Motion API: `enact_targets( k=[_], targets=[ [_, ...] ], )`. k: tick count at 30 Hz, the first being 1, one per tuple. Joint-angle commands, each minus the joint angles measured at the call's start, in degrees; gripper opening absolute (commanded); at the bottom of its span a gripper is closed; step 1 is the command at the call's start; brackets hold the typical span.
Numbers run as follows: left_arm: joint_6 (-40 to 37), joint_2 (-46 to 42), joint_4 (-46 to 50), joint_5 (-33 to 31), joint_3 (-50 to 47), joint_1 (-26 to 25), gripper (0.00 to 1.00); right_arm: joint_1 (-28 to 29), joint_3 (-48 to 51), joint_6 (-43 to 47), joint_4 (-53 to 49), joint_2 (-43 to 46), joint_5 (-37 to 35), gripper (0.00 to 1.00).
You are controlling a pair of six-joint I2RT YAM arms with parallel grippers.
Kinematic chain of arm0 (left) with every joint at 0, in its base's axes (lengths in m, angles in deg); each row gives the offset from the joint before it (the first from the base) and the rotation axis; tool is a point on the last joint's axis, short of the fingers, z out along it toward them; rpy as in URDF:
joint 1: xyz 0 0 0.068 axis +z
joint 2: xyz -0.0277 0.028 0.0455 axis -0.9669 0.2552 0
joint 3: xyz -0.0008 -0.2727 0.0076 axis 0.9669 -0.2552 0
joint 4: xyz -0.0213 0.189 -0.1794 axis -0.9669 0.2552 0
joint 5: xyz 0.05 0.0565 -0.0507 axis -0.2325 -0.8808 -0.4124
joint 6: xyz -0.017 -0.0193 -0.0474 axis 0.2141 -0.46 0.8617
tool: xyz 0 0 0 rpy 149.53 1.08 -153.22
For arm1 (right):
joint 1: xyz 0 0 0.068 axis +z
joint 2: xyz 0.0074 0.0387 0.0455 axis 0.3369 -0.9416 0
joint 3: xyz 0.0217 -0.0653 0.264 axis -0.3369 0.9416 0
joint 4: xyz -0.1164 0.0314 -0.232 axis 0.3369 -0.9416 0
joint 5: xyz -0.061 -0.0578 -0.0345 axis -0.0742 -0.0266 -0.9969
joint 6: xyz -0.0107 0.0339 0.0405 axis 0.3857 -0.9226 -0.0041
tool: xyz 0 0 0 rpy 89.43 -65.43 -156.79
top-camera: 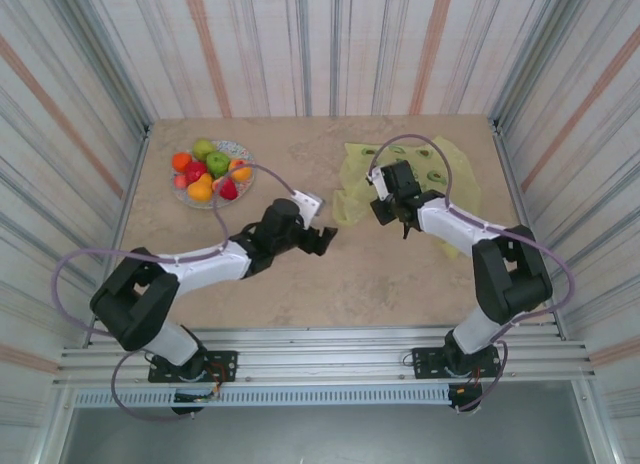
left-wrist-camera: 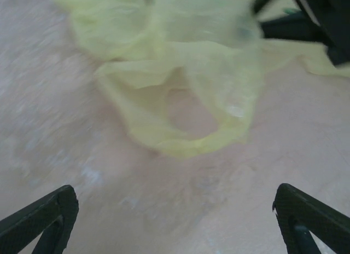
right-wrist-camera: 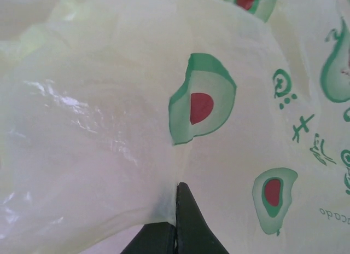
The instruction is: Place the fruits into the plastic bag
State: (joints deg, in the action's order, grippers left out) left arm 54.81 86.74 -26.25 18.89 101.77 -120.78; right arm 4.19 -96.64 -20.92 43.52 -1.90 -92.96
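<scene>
Right claw is pinched tight on the plastic bag — film bunched at its tips. Left claw gapes wide, empty — the bag's handle loop just ahead. The fruits sit on a plate well behind it, to its left.

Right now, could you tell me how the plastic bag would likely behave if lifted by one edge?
The plastic bag looks thin and crumpled, so it would probably sag rather than hold its shape. Its shiny wrinkles suggest a slippery film. It lies rumpled on the table, so a push would likely bunch it up.
</scene>
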Motion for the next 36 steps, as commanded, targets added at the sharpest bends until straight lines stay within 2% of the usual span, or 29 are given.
enact_targets(
  k=[1, 7, 10, 12, 17, 19, 21, 23, 28, 31, 36],
  targets=[
    [-13.1, 1.9, -7.8, -1.4, 2.3, -3.0, 0.98, -0.2, -2.3, -6.6, -8.7, 2.8, 5.5, 0.00],
    [-13.2, 6.0, -8.2, -5.5, 6.1, -3.7, 0.98, -0.3, -4.3, -13.3, -11.8, 5.4, 12.8, 0.00],
    [-13.1, 7.9, -9.0, -8.9, 7.9, -3.7, 0.92, -0.3, -5.4, -15.3, -12.9, 6.1, 15.9, 0.00],
    [-13.7, 8.8, -8.7, -9.5, 8.9, -3.8, 0.83, -0.3, -5.8, -15.8, -13.2, 6.8, 16.6, 0.00],
    [-12.2, 9.2, -6.1, -8.7, 10.4, -2.8, 0.52, -0.3, -6.8, -14.8, -14.0, 8.9, 17.4, 0.00],
    [-9.4, 7.1, -4.5, -6.2, 10.3, -2.0, 0.43, 0.1, -6.6, -12.5, -14.3, 9.7, 16.3, 0.00],
    [-5.6, 4.2, -1.3, -2.3, 10.7, -0.6, 0.27, 1.0, -6.0, -9.1, -14.6, 10.7, 13.1, 0.00],
    [-0.3, 1.0, 3.7, 3.7, 11.9, 1.6, 0.13, 2.3, -4.4, -5.2, -13.2, 12.7, 8.6, 0.08],
    [9.8, -3.5, 11.4, 19.2, 13.8, 7.5, 0.02, 4.7, 1.8, 0.9, -5.7, 19.7, 2.8, 0.45],
    [13.2, -5.0, 13.3, 23.6, 14.1, 9.7, 0.00, 6.3, 5.3, 3.2, -2.4, 23.2, 1.9, 0.56],
    [16.4, -6.4, 13.6, 27.6, 13.9, 11.5, 0.00, 9.9, 9.6, 6.4, 1.6, 25.8, -3.0, 0.65]
  ],
)
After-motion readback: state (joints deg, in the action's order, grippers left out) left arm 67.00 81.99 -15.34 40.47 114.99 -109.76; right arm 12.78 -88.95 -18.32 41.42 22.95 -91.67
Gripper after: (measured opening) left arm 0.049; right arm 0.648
